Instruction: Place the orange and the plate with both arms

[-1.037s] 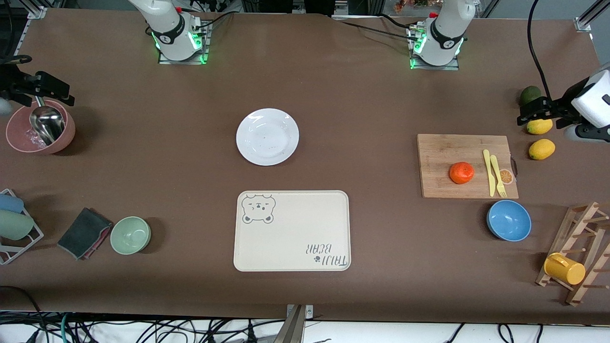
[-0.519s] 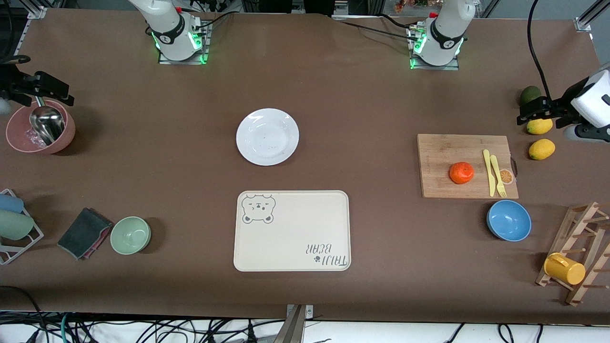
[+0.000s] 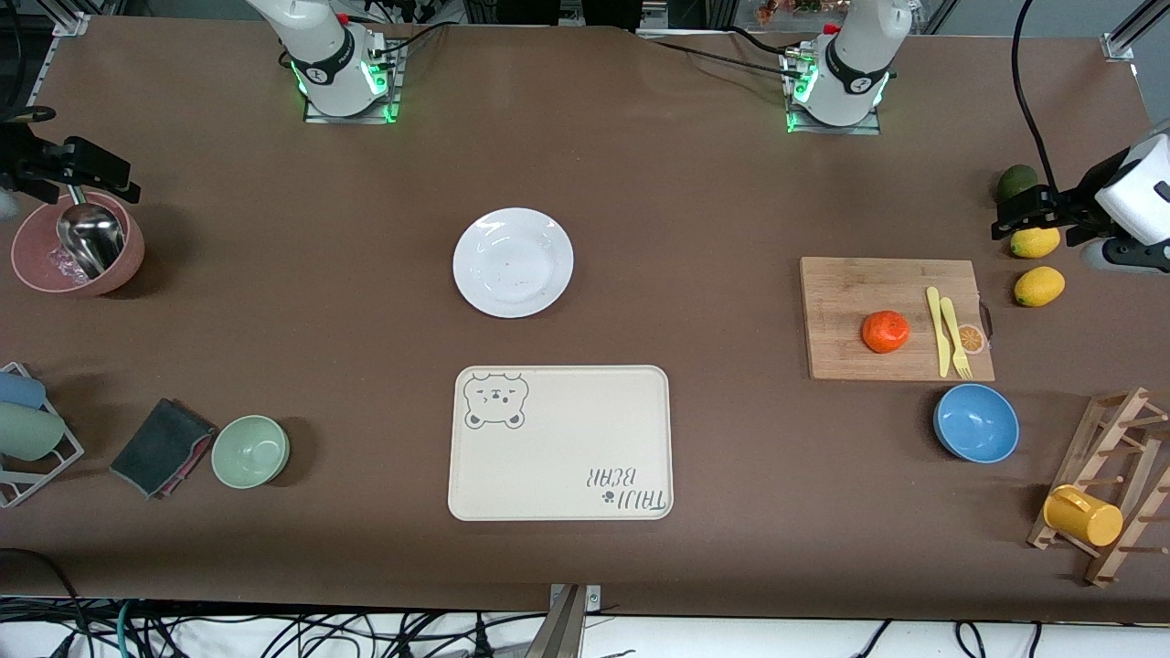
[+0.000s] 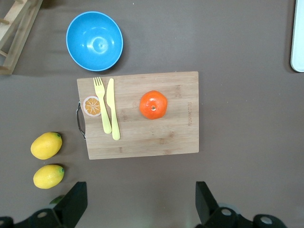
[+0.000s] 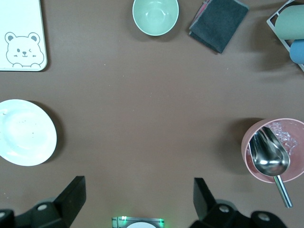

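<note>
Bamboo cutting board [image 3: 841,302] lies toward the left arm's end of the table, at about three o'clock if the front view's table is read as a clock face with twelve at the robots' bases. The orange [image 3: 885,331] rests on it, just past the board's middle toward seven o'clock, and nothing grips it. A yellow plastic knife [image 3: 936,331] and fork [image 3: 955,338] lie side by side on the same board, apart from the fruit.

The white plate [image 3: 513,262] sits flat on the bare table close to the clock's centre, slightly toward eleven. The cream bear-print tray [image 3: 559,457] lies at six o'clock from it, nearer the front camera, with a strip of table between them.

The left gripper [image 3: 1033,212] hangs over the table at about two o'clock, above a dark green avocado [image 3: 1016,182] and two lemons [image 3: 1039,285]. Its wrist view shows the fingers [image 4: 71,204] spread wide with nothing between them.

The right gripper [image 3: 73,169] hangs at about ten o'clock, over the pink bowl [image 3: 27,274] with a metal scoop [image 3: 87,239] in it. Its fingers [image 5: 71,199] are likewise wide apart and hold nothing.

A blue bowl [image 3: 976,422] stands at six o'clock from the board, nearer the front camera. A green bowl [image 3: 250,451] sits at eight o'clock, just beside a folded dark cloth [image 3: 163,446].
</note>
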